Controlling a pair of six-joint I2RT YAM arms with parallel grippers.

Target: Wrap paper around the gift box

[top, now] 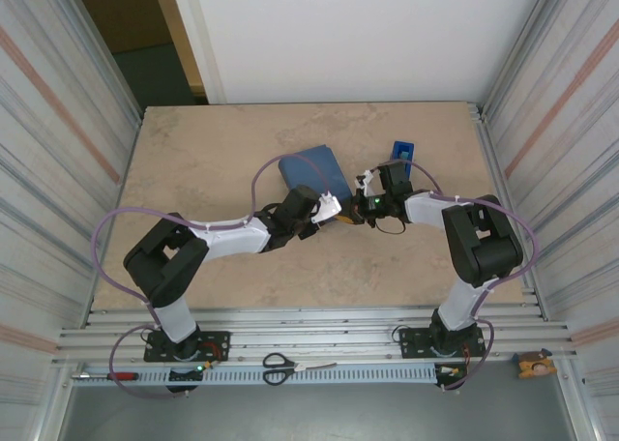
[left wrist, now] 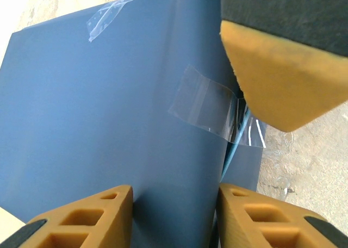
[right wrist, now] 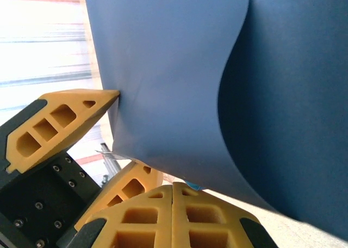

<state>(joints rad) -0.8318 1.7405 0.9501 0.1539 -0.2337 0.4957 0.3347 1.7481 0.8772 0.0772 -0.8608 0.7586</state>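
The large thin sheet of slate-blue paper [top: 311, 168] is folded into a flat, square-cornered parcel near the middle of the pale stone-patterned desk [top: 213, 161]. I judge the gift box is inside it, mostly covered.

My left fingers [left wrist: 174, 199] stand part-way apart with the parcel's near edge pinched between them, I think to steady it while the seam is fixed. My right fingers [right wrist: 173, 189] are pressed together. Their tip sits just at 3 o'clock of a clear strip of sticky tape [left wrist: 209, 109] that bridges the fold, probably to rub it flat, but I cannot tell whether it touches.

The overhead view places the parcel at 11 o'clock of both wrists, with a narrow blue tape dispenser [top: 401, 151] at 1 o'clock of the right one. The left wrist view adds the tape, including a second clear piece [left wrist: 106, 19] toward 11 o'clock. The right wrist view shows one left finger touching the paper's side, the other beneath it, and a curved overlap in the sheet.
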